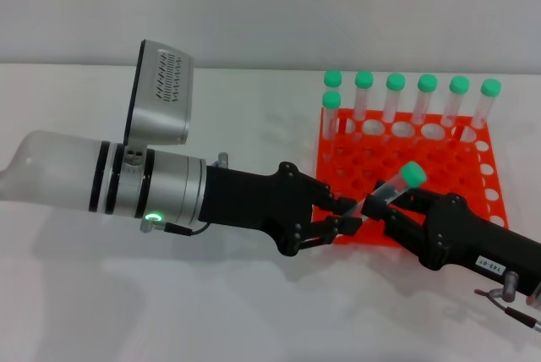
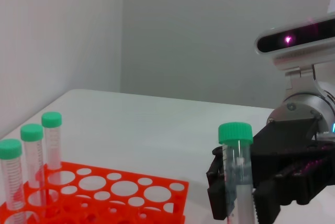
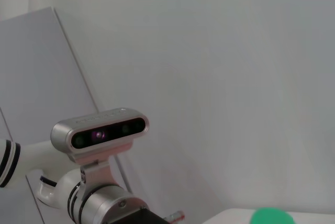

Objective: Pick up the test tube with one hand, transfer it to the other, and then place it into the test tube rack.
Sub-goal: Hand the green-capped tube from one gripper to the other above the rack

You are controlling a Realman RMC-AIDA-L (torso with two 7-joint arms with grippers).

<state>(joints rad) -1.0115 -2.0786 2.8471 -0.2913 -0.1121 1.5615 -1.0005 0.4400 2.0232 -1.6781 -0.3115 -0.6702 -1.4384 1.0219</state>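
Note:
The test tube [image 1: 397, 184], clear with a green cap, hangs tilted just above the front edge of the orange test tube rack [image 1: 482, 189]. My left gripper [image 1: 353, 214], plain black on the silver-and-white arm, grips the tube's lower end. My right gripper [image 1: 393, 205], black with a white label, reaches in from the lower right. In the left wrist view the tube [image 2: 238, 177] stands upright, and the right gripper [image 2: 246, 198] is closing its fingers around it. The green cap [image 3: 272, 217] shows at the edge of the right wrist view.
Several other green-capped tubes [image 1: 396, 95] stand in the rack's back row, and one stands at the left [image 1: 331, 112]. Three of them show in the left wrist view [image 2: 31, 156]. The left arm's grey ribbed box [image 1: 161, 91] rises above its forearm. The rack [image 2: 115, 192] stands on a white table.

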